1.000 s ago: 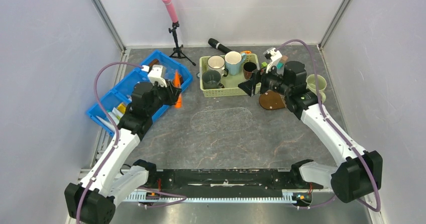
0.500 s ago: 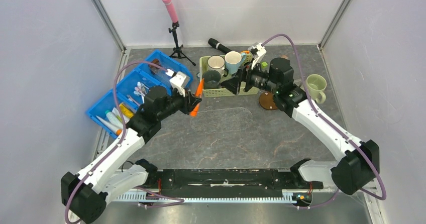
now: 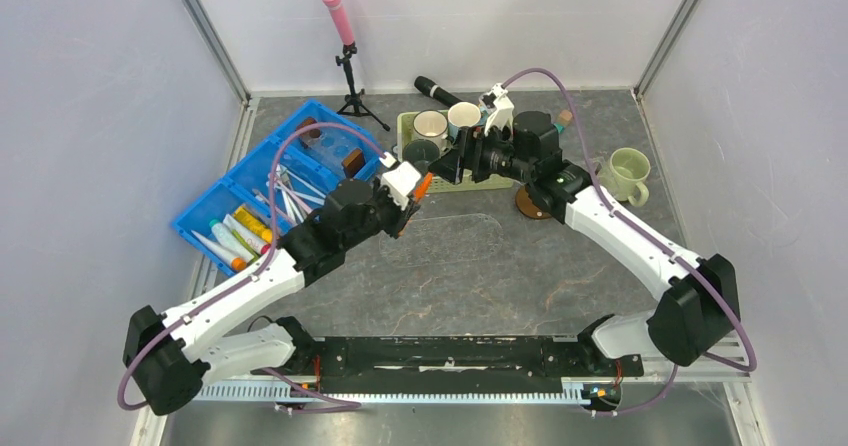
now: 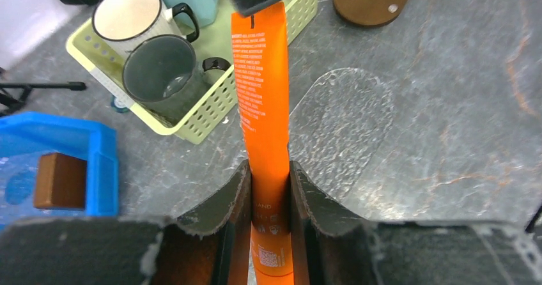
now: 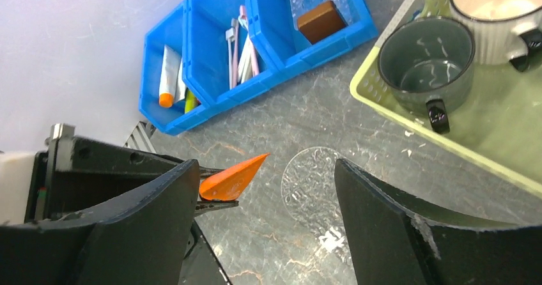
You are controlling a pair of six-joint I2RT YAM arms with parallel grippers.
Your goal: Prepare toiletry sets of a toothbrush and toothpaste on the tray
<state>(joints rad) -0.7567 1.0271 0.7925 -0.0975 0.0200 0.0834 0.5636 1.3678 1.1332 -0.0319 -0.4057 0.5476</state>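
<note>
My left gripper (image 3: 408, 202) is shut on an orange toothpaste tube (image 3: 422, 183) and holds it above the table, in front of the green basket. In the left wrist view the tube (image 4: 262, 74) runs up from between my fingers (image 4: 238, 195). My right gripper (image 3: 455, 162) is open wide and faces the tube. In the right wrist view the tube's crimped end (image 5: 233, 176) lies just inside that gripper's left finger (image 5: 147, 221). The dark-brown oval tray (image 3: 527, 206) lies behind, partly hidden by the right arm; it also shows in the left wrist view (image 4: 374, 0). Toothbrushes (image 5: 240, 48) lie in the blue bin.
The blue divided bin (image 3: 215, 201) at left holds more tubes (image 3: 238, 234) and a brown block (image 5: 321, 20). The green basket (image 3: 455, 178) holds mugs. A clear oval sheet (image 3: 460, 236) lies on the table. A pale green mug (image 3: 625, 171) stands right. A pink microphone stand (image 3: 345, 61) is behind.
My left arm has carried the orange tube from the blue bin rightward to the table's middle. My right gripper has moved a little left, toward the tube.
</note>
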